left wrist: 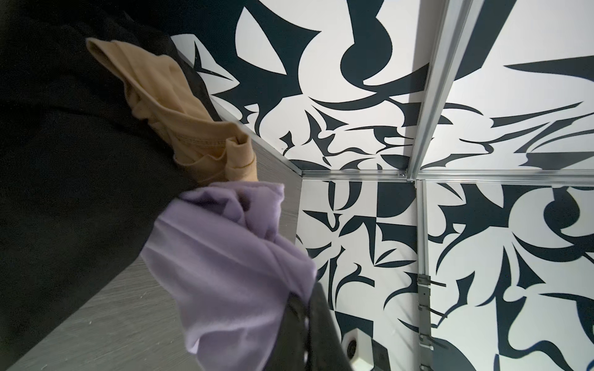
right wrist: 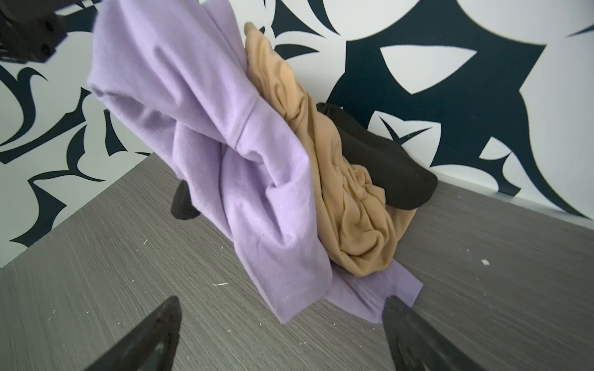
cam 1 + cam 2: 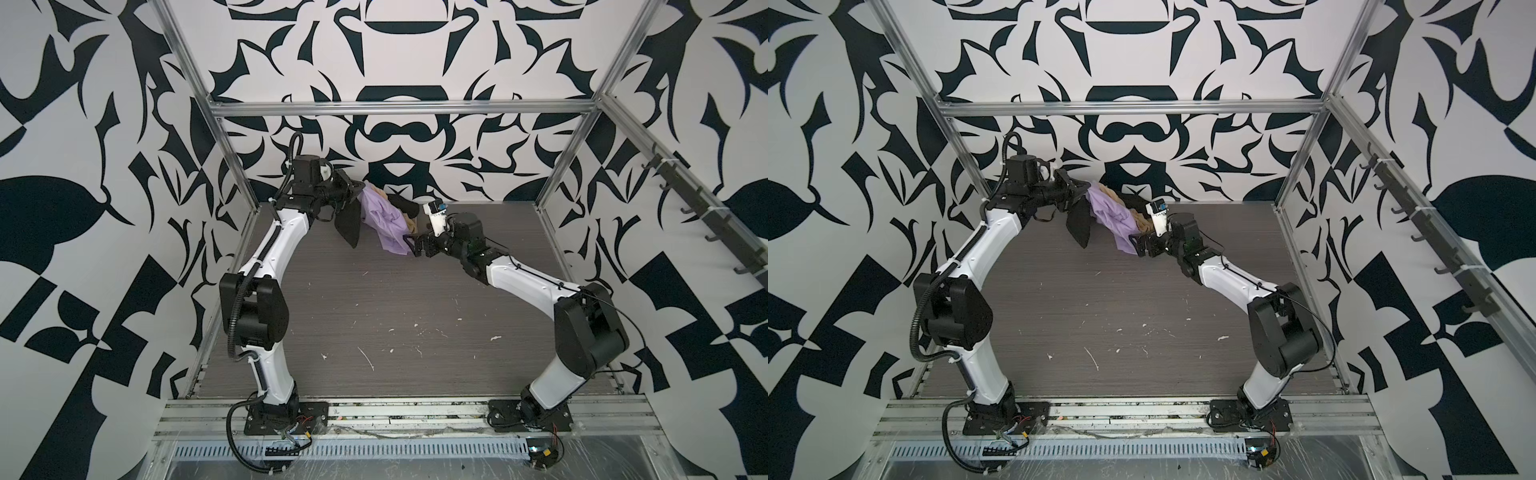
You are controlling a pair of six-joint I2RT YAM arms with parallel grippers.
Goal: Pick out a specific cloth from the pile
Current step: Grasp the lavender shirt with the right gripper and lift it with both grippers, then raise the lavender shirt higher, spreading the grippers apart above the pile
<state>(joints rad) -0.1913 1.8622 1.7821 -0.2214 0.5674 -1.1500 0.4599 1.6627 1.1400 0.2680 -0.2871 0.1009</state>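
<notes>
The left gripper [image 3: 358, 191] has its jaws clamped on the top end of the cloth [image 3: 384, 220], the lilac one, holding it up off the counter [image 3: 374, 316] close to the back wall [image 3: 415, 137]. From there the cloth hangs in a wrinkly, twisted drape that slants down toward the right gripper [image 3: 412, 246], and its bottom hem hangs above the counter. Both top views show the same thing: the cloth [image 3: 1111, 218] hangs off the left gripper [image 3: 1083, 189]. In the left wrist view the cloth [image 1: 225, 257] bunches right up against one dark finger [image 1: 316, 331].

The right gripper's jaws are spread wide with nothing in them. In the right wrist view the right gripper [image 2: 279, 313] sits well above the counter [image 2: 96, 257]. The hem of the cloth [image 2: 209, 128] lies between its two fingertips, and a flat corner reaches one fingertip [image 2: 405, 324]. Whether that's touching or just overlapping is hard to call.

The rest of the pile [image 3: 407, 214] is kinda tangled in with it. The tan garment [image 2: 347, 199] is pressed against the far side of the cloth and pulled up along with it, with its lower end scrunched in the air over that lilac corner. The black garment [image 2: 385, 163] lies behind the tan one, up against the wall. There's also a black flap [image 3: 348, 224] dangling just below the left gripper, right beside the cloth. Can't tell whether the jaws are pinching that too.
</notes>
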